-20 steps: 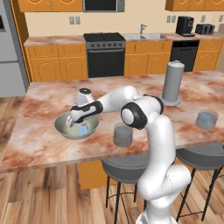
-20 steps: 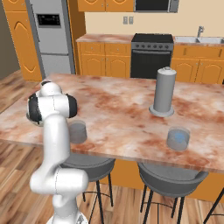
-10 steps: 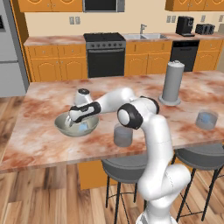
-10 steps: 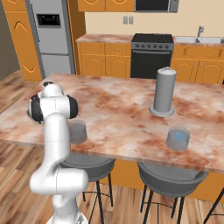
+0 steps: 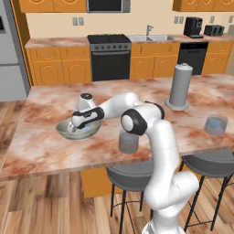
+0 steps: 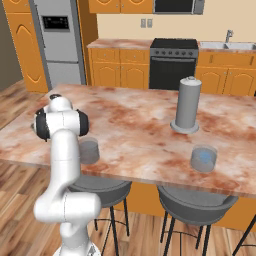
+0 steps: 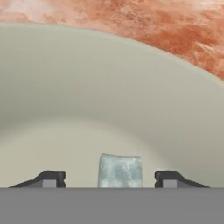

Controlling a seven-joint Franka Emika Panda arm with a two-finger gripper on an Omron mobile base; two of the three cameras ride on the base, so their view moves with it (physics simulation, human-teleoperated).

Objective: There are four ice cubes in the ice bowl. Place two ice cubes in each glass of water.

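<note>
The ice cube sits between the parted fingers of the gripper; probably slick, so pinch its flat sides.

The white arm rises from the base at about five o'clock in the left base view, bends at a dark elbow joint near the middle, and stretches out low toward nine o'clock. Its wrist turns the gripper downward. In the hand view the two dark fingertips stand apart at five and seven o'clock, the gripper with a clear gap on either side of what lies between them, pressing against the tipped bowl.
</note>
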